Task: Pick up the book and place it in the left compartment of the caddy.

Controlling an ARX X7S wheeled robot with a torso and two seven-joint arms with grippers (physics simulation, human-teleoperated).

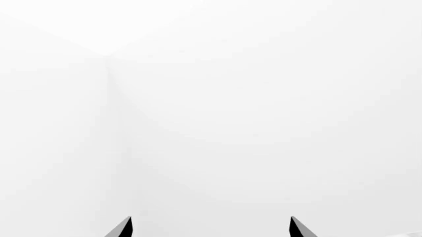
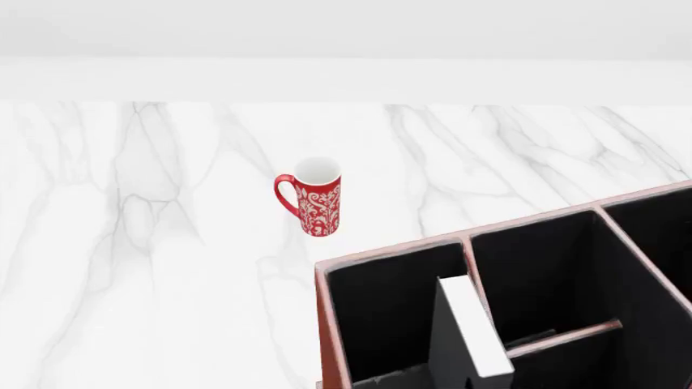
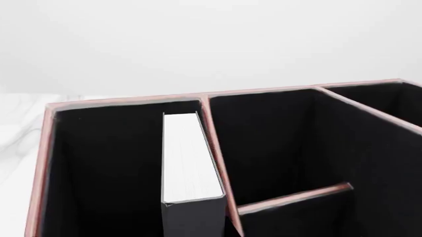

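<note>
The book [image 3: 191, 163] is standing upright inside the left compartment [image 3: 105, 168] of the caddy [image 2: 322, 324], against its divider: placement appears not yet complete. Left pincer [image 1: 211, 228] is gaping apart, holding nothing; right pincer unseen.

Black hardcover book [image 3: 191, 173] upright on edge, white page edges up, inside left compartment [image 3: 105, 163] of reddish-brown, black-lined caddy [image 2: 322, 316], beside right divider.
</note>
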